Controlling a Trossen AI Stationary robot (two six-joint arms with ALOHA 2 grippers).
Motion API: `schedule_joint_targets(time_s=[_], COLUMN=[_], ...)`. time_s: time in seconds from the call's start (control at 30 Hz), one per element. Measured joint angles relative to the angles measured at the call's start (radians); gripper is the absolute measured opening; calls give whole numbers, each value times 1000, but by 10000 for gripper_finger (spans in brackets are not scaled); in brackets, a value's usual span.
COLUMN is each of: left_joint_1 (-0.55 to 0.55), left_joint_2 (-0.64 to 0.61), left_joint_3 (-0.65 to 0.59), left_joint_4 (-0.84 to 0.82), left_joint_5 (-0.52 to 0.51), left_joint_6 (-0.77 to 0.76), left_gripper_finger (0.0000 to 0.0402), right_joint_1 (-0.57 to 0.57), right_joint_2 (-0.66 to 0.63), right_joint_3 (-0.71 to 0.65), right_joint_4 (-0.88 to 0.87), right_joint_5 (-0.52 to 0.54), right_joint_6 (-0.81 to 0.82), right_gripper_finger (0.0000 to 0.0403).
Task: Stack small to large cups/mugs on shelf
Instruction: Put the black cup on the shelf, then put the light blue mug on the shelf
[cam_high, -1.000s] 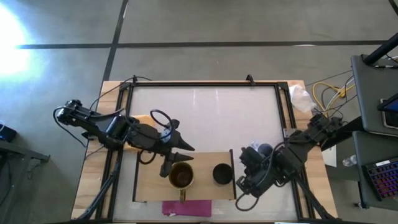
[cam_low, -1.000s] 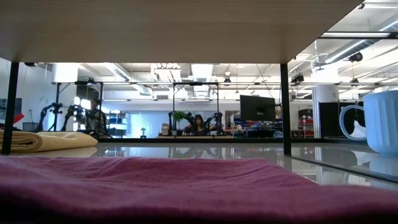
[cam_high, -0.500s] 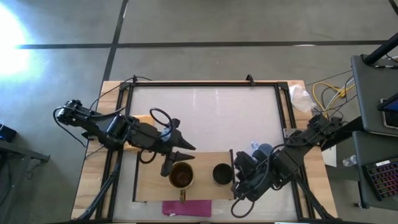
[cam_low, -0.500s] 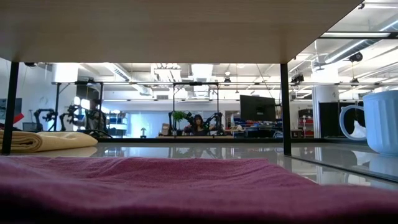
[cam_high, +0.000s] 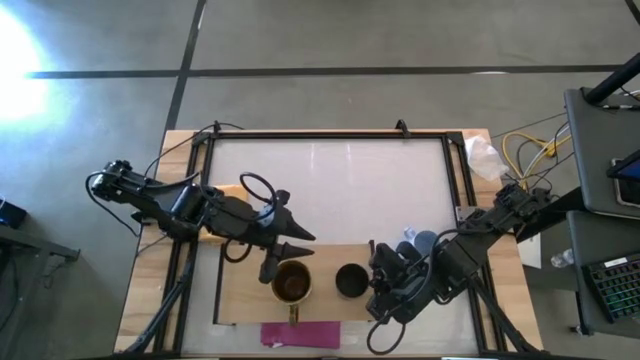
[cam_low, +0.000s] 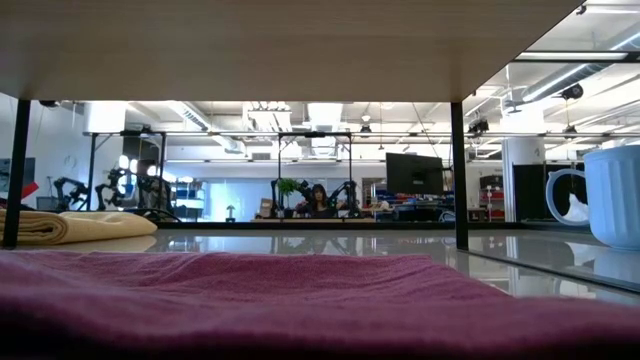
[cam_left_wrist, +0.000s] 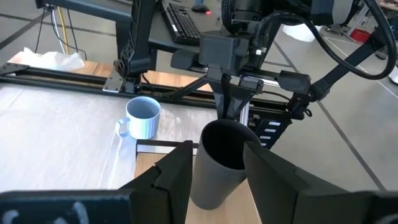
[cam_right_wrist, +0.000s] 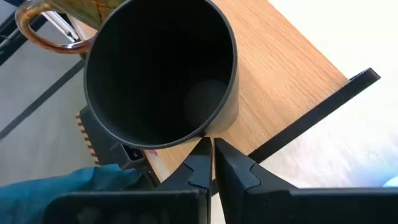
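Right now I see my right gripper (cam_right_wrist: 210, 163) shut empty against the outside of the black cup at its 3 o'clock; left gripper (cam_high: 285, 245) spread apart over the brown mug (cam_high: 291, 285).

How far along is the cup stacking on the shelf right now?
Done: the brown mug and black cup stand apart on the shelf. In hand: the right hand, shut and empty, pushes against the black cup's side; the left hand waits by the brown mug. Left: the pale blue mug sits off the shelf; nothing is nested.
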Motion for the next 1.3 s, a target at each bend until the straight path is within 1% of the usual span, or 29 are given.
schedule_joint_targets(time_s=[0.2, 0.4, 0.63, 0.77, 0.9, 1.0, 1.07, 1.17, 1.23, 1.3], left_joint_1=[0, 0, 0, 0, 0, 0, 0, 0, 0, 0], left_joint_2=[0, 0, 0, 0, 0, 0, 0, 0, 0, 0], left_joint_3=[0, -1, -5, -6, -6, -7, -7, -9, -10, -12], left_joint_4=[0, 0, -1, -2, -2, -1, -1, -1, -3, -1], left_joint_5=[-1, -18, -18, -18, -17, -17, -16, -16, -16, -16], left_joint_6=[-2, -2, -1, -1, -1, -1, -1, -1, -1, -1], left_gripper_finger=[130, 130, 130, 130, 130, 130, 130, 130, 130, 130], right_joint_1=[-7, -24, -40, -40, -39, -46, -55, -72, -77, -88], right_joint_2=[0, 0, 0, -4, -21, -36, -69, -125, -176, -222], right_joint_3=[0, 0, 0, 0, 0, 2, -29, -79, -144, -210], right_joint_4=[13, 63, 35, -49, -198, -331, -311, -322, -321, -322], right_joint_5=[1, 1, 8, 34, 98, 96, 74, 36, 11, -21], right_joint_6=[-6, -53, -64, -37, 83, 149, 143, 157, 164, 217], right_gripper_finger=[8, 8, 9, 8, 9, 10, 18, 43, 64, 86])
